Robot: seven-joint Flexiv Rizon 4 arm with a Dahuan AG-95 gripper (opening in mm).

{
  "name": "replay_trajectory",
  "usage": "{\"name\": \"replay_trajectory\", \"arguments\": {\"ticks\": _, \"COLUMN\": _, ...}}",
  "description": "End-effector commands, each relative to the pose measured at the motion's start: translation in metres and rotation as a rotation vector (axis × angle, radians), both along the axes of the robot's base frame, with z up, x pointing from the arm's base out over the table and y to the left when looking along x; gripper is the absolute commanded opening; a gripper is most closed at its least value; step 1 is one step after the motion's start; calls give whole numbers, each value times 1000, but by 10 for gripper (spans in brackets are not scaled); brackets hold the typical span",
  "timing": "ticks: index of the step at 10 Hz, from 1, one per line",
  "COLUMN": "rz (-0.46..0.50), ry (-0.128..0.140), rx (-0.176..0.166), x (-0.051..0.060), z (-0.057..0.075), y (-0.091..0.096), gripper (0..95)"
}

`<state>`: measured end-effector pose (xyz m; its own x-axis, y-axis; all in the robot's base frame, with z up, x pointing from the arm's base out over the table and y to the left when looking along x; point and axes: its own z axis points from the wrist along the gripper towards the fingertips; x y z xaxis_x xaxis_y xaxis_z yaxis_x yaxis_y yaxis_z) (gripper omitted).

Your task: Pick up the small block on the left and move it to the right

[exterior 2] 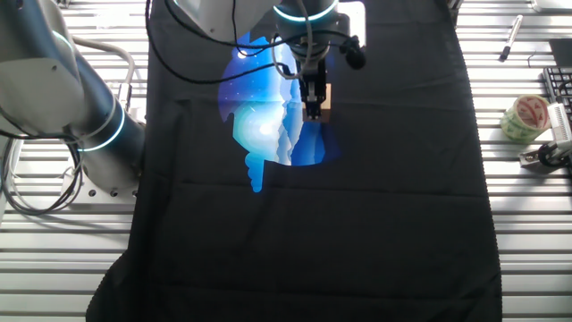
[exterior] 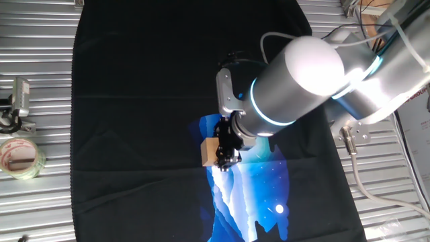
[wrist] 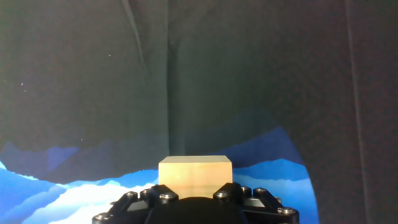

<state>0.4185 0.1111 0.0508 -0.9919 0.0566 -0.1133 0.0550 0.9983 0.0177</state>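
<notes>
The small block [exterior: 209,152] is a light-tan wooden cube over the blue print of the black cloth [exterior: 134,101], near the middle of the table. My gripper [exterior: 224,152] points down and is shut on it, with the dark fingers [exterior 2: 313,97] against the cube's side [exterior 2: 326,102]. The hand view shows the block [wrist: 195,173] centred at the bottom edge, just ahead of the black gripper body. Whether the block rests on the cloth or hangs just above it cannot be told.
A roll of clear tape [exterior: 20,158] and a metal clip [exterior: 19,101] lie on the slatted metal table beside the cloth; the tape roll [exterior 2: 525,116] also shows in the other fixed view. A pen [exterior 2: 510,38] lies near the corner. The arm's base [exterior 2: 98,134] stands beside the cloth.
</notes>
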Motion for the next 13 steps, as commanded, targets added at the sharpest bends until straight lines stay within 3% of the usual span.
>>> {"name": "replay_trajectory", "arguments": {"ticks": 1, "rz": -19, "ry": 0, "rx": -9, "x": 0, "z": 2, "y": 7, "gripper": 0}}
{"name": "replay_trajectory", "arguments": {"ticks": 4, "rz": -39, "ry": 5, "rx": -7, "x": 1, "z": 5, "y": 17, "gripper": 0}}
{"name": "replay_trajectory", "arguments": {"ticks": 7, "rz": -76, "ry": 1, "rx": -19, "x": 2, "z": 6, "y": 38, "gripper": 0}}
{"name": "replay_trajectory", "arguments": {"ticks": 13, "rz": -108, "ry": 2, "rx": -6, "x": 0, "z": 11, "y": 63, "gripper": 0}}
